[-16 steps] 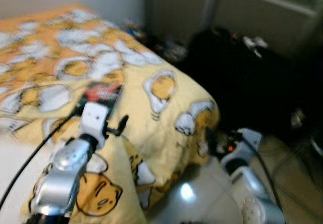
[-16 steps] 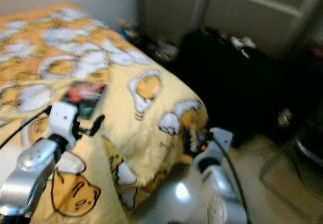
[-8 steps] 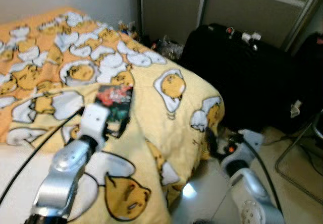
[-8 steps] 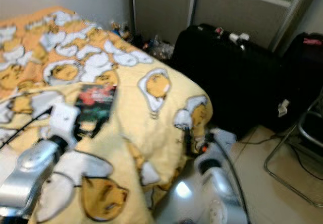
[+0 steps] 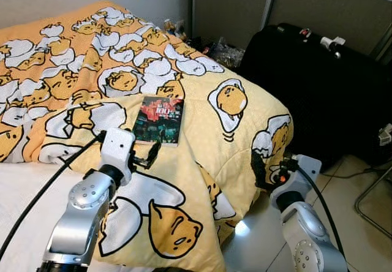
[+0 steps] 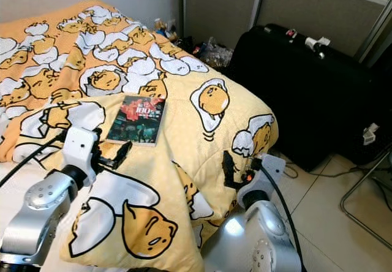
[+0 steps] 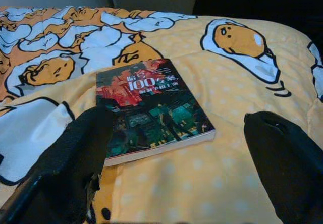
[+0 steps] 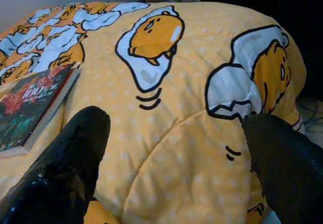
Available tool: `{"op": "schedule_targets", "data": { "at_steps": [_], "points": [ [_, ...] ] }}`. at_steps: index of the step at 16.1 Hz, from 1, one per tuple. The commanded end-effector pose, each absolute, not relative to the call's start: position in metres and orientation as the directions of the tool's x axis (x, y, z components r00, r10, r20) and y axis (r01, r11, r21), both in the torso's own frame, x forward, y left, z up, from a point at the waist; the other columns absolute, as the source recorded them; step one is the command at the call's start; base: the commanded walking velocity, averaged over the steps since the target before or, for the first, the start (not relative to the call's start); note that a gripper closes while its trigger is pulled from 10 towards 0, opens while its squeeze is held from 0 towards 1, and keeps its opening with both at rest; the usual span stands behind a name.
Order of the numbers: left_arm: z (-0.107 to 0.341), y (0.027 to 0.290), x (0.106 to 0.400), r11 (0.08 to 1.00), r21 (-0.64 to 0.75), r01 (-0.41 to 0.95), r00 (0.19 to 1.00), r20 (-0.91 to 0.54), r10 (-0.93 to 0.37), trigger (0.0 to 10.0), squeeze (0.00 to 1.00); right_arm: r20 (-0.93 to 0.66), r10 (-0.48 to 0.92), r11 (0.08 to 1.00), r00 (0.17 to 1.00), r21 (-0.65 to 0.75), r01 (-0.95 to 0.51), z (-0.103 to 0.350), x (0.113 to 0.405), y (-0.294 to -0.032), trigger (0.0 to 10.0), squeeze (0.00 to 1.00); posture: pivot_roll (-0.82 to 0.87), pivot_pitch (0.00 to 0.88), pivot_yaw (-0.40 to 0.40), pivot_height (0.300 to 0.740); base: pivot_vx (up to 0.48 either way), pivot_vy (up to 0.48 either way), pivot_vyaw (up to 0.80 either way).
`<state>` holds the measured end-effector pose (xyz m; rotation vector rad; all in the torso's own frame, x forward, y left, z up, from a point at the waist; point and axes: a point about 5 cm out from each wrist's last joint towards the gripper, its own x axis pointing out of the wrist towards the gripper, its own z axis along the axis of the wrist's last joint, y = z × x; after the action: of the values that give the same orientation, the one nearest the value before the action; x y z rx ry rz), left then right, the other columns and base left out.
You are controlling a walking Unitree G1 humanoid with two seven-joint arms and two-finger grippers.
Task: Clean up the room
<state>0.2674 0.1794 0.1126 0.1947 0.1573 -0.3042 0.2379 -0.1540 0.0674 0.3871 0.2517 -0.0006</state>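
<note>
Book (image 5: 158, 120) lies flat, cover up, on the bed's yellow egg-print duvet (image 5: 233, 143), toward the bed's foot end and a little in from the corner; dark cover with red at the top and white "100" lettering; nothing else touching it; its long axis runs away from the robot, up the bed, tilted only slightly.

Left hand (image 5: 152, 155) hovers low over the duvet just beside the book's near short edge, apart from it; in the left wrist view the two black fingers (image 7: 75, 153) stand spread wide with nothing between them, the book (image 7: 151, 108) dead ahead and partly framed by them; released, empty.

Right hand (image 6: 228, 173) sits off the bed's corner, beside the hanging duvet edge, well apart from the book; its fingers (image 8: 65, 158) also spread, holding nothing; the book shows at the far side of its wrist view.

Judgement: left hand is clearly the nearer and the better lined up; the book lies straight ahead of it, so the coming move looks like a short forward reach; since the spine runs along the line of approach, the fingers would straddle the book's narrow width; a flat book on soft bedding may be awkward to get under.

Beyond the bed: black suitcase (image 5: 318, 88) on the floor by the wall; small clutter (image 5: 217, 50) in the corner; pale tiled floor (image 5: 361, 223).
</note>
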Motion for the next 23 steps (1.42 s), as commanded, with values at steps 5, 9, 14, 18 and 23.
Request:
{"op": "schedule_targets", "data": {
  "at_steps": [5,9,14,18,23],
  "points": [
    [0.112,0.180,0.282,0.932,0.200,0.301,0.946,-0.189,-0.265,10.0,0.42,-0.240,0.040,0.934,0.970,0.354,0.049,0.070,0.243,-0.158,10.0,0.00,-0.07,0.000,0.014,0.740,0.000,0.000,-0.32],
    [0.109,0.195,0.298,0.948,0.216,0.233,0.956,-0.227,-0.183,10.0,0.00,-0.228,0.036,0.942,0.973,0.334,0.043,0.075,0.242,-0.163,10.0,0.00,-0.08,0.000,0.010,0.740,0.000,0.000,0.00],
    [0.118,0.209,0.334,0.976,0.105,0.193,0.957,-0.241,-0.163,10.0,1.00,-0.204,0.131,0.962,0.970,0.263,-0.075,0.089,0.241,-0.161,10.0,0.00,-0.14,0.000,0.020,0.740,0.000,0.000,0.00],
    [0.112,0.219,0.361,0.985,0.054,0.161,0.928,-0.347,-0.133,10.0,1.00,-0.113,0.425,0.888,0.898,0.244,-0.389,0.126,0.238,-0.143,10.0,0.00,-0.22,0.000,0.057,0.740,0.000,0.000,0.00],
    [0.105,0.229,0.369,0.995,0.054,0.083,0.901,-0.431,-0.052,10.0,0.03,-0.170,0.777,0.629,0.605,0.237,-0.741,0.153,0.218,-0.133,10.0,0.00,-0.28,0.000,0.038,0.740,0.000,0.000,0.00]
  ]
}}
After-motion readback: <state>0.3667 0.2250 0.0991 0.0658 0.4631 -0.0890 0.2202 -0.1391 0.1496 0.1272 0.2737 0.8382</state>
